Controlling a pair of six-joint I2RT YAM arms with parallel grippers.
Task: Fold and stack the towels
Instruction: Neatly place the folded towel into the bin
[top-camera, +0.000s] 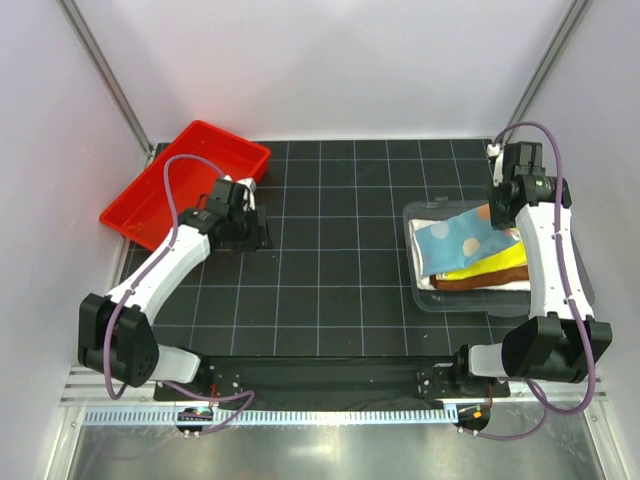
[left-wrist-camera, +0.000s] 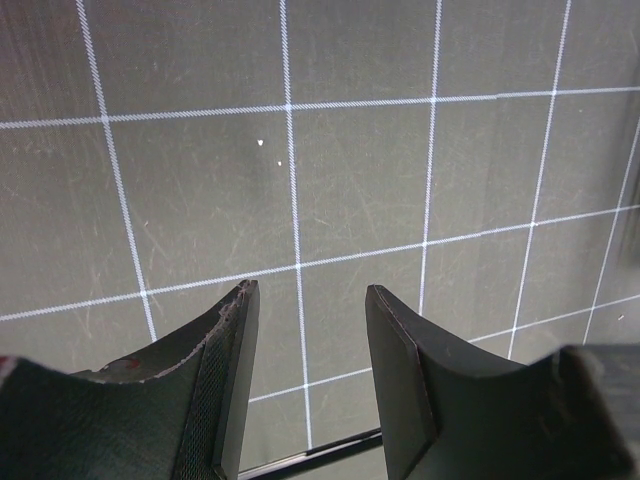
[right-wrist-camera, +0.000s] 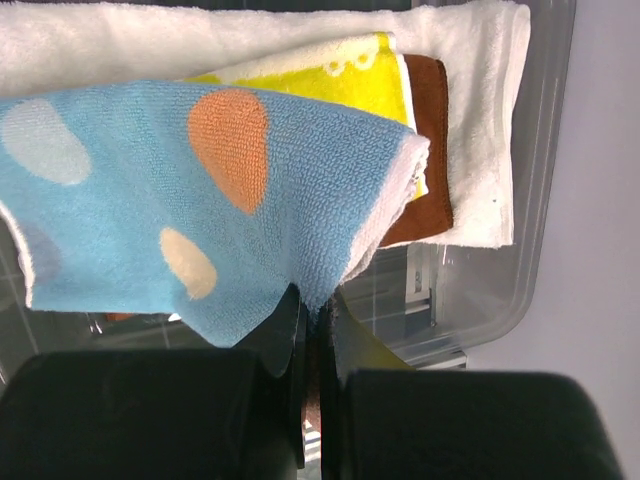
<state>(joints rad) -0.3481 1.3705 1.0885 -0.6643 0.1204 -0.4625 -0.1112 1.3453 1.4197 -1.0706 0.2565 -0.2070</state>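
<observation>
Right end effector (right-wrist-camera: 315, 305), jaws pressed together, pinches an edge of the light-blue towel (right-wrist-camera: 200, 200), holding it over the clear bin (right-wrist-camera: 545, 200) at the right of the counter (top-camera: 340, 200). Inside lie the white towel (right-wrist-camera: 480, 60), brown towel (right-wrist-camera: 430, 150) and yellow-green towel (right-wrist-camera: 330, 70), stacked. Left end effector (left-wrist-camera: 310, 300) gapes empty over the counter's left side, near the red tray (top-camera: 160, 200).

Right wrist view. My fingers (right-wrist-camera: 283, 335) are pressed together on the lower edge of the light-blue towel (right-wrist-camera: 200, 200), which has orange, cream and pale spots and spreads across the left of the frame. Behind it, the yellow towel (right-wrist-camera: 330, 70) lies on the brown towel (right-wrist-camera: 430, 150), and both lie on the white towel (right-wrist-camera: 470, 100) inside the clear bin (right-wrist-camera: 530, 250).
</observation>
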